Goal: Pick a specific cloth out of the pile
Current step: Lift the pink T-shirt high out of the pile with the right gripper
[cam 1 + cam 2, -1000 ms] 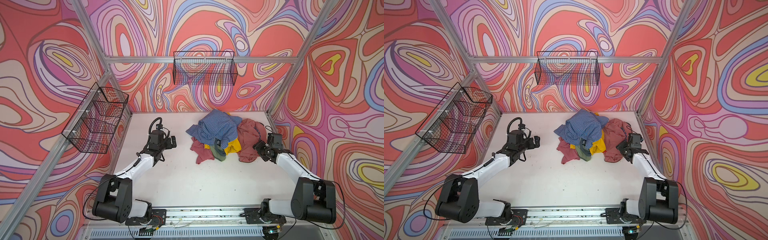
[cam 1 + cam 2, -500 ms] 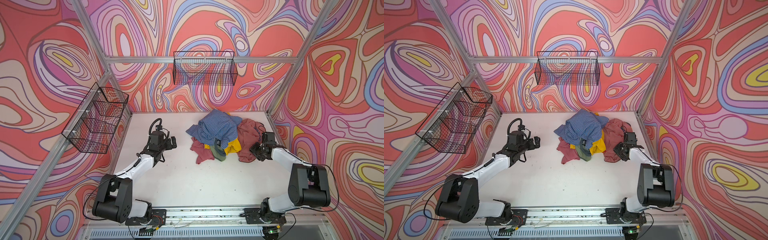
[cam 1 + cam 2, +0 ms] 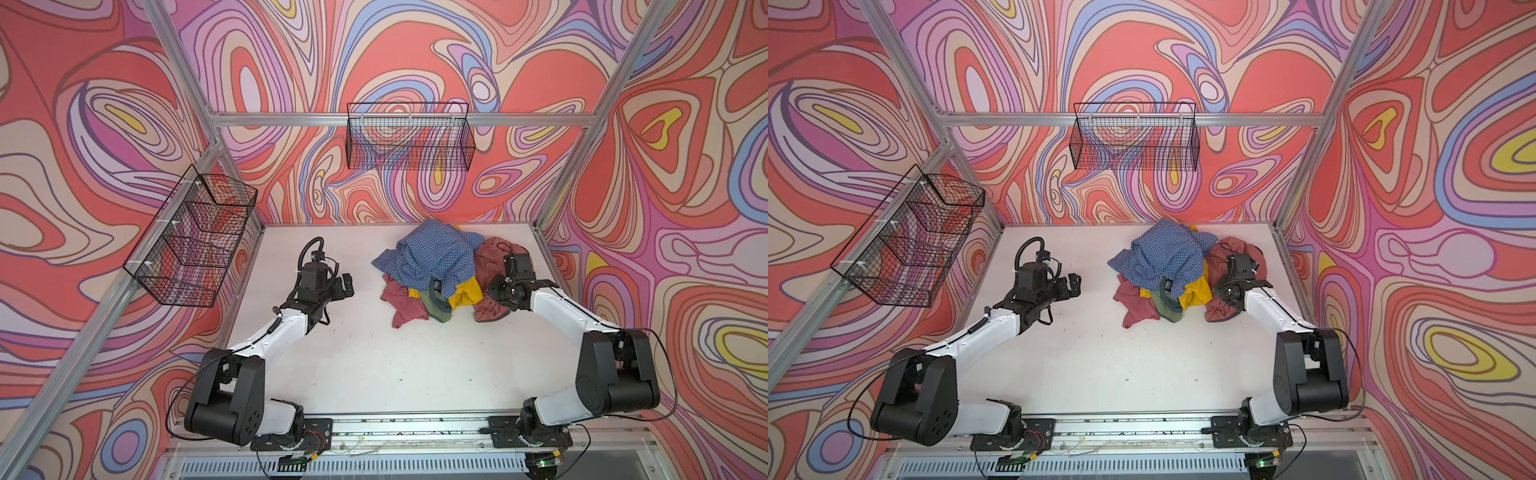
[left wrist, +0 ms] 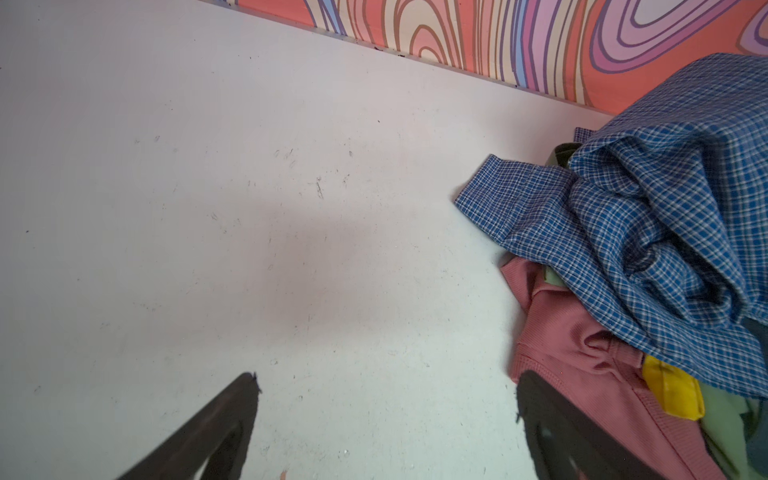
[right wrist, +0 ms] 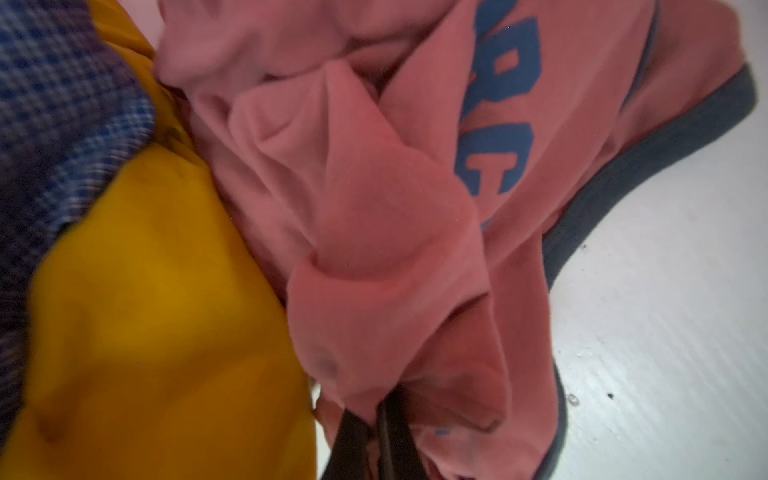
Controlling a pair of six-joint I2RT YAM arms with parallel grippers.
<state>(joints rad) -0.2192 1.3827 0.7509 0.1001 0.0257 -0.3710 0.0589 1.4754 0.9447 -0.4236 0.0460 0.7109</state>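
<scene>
Our right gripper (image 5: 374, 415) is pinched shut on a fold of the cloth (image 5: 395, 216), which lies at the right edge of the pile (image 3: 432, 262); the grasp looks made. Pulling it clear is left; our left gripper (image 4: 386, 376) hangs wide above the tabletop (image 4: 208, 208)

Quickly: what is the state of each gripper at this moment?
Left gripper: open, holding nothing.
Right gripper: shut on a fold of the pink T-shirt.
</scene>
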